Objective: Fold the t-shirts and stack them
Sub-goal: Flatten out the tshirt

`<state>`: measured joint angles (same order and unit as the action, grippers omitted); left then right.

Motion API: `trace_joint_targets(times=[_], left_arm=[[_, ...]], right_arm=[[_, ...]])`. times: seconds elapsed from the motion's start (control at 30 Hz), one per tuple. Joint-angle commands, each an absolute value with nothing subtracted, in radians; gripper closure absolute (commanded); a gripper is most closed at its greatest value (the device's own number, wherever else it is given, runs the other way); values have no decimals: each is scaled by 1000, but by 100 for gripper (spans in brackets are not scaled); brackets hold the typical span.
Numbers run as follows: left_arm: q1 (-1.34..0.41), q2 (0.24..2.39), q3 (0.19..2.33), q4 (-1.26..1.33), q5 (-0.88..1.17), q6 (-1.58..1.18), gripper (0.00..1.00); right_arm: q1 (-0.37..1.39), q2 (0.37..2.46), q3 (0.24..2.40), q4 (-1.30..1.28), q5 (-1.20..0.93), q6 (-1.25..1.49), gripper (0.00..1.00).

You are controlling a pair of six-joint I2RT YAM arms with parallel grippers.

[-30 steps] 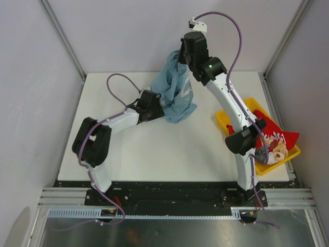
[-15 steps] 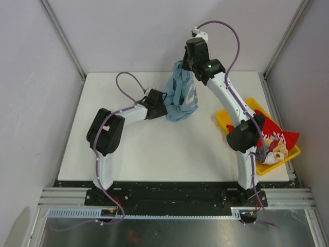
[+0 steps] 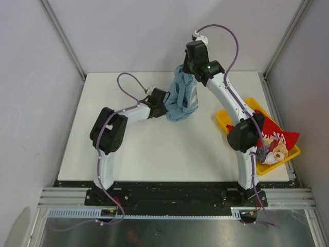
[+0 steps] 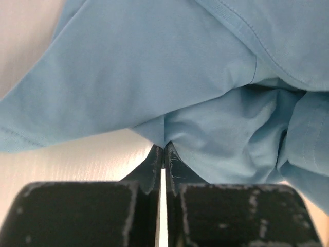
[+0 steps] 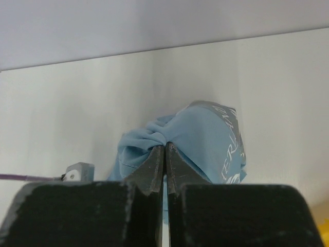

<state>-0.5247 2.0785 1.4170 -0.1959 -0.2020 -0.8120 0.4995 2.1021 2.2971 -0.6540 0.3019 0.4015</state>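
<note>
The light blue t-shirt (image 3: pixel 181 101) hangs bunched above the back middle of the table. My right gripper (image 5: pixel 164 146) is shut on its top fold, and white lettering shows on the cloth (image 5: pixel 205 139) below the fingers. My left gripper (image 4: pixel 164 148) is shut on a lower edge of the same blue shirt (image 4: pixel 154 77), close to the white table. In the top view the left gripper (image 3: pixel 165 108) sits at the shirt's left side and the right gripper (image 3: pixel 186 69) holds it from above. The red t-shirt (image 3: pixel 280 138) with white lettering lies in the yellow bin.
A yellow plastic bin (image 3: pixel 224 119) stands at the table's right edge under the right arm, with the red shirt and other small items inside. Grey walls and metal frame posts enclose the table (image 3: pixel 86 123) on three sides.
The left arm reached further toward the shirt and its gripper closed on the blue cloth's lower edge. The right gripper lowered the shirt and the cloth gathered narrower.
</note>
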Motion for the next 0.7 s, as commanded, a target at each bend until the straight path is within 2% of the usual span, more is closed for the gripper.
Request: trace_joint_targets(times=[0.0,0.2,0.4,0.53,0.67], left_arm=[[-531,1914,1361,-179,-288,-834,100],[-530,1487,1114,-201,-404,-793,100],[-519,1103,1033,-258,-491,-697,100],[-511,956,1056,-289,-531,-655,100],[-454,941,1102,-297,-544,-641,100]], right_arm=[[457,2057,2304,-627,312,408,100],[393,2015,2289,-681,306,480,100],[377,1861,2142,-726,311,559,100],[376,1700,1965,-652,268,610,100],[375,1617,1846,-524,240,639,100]])
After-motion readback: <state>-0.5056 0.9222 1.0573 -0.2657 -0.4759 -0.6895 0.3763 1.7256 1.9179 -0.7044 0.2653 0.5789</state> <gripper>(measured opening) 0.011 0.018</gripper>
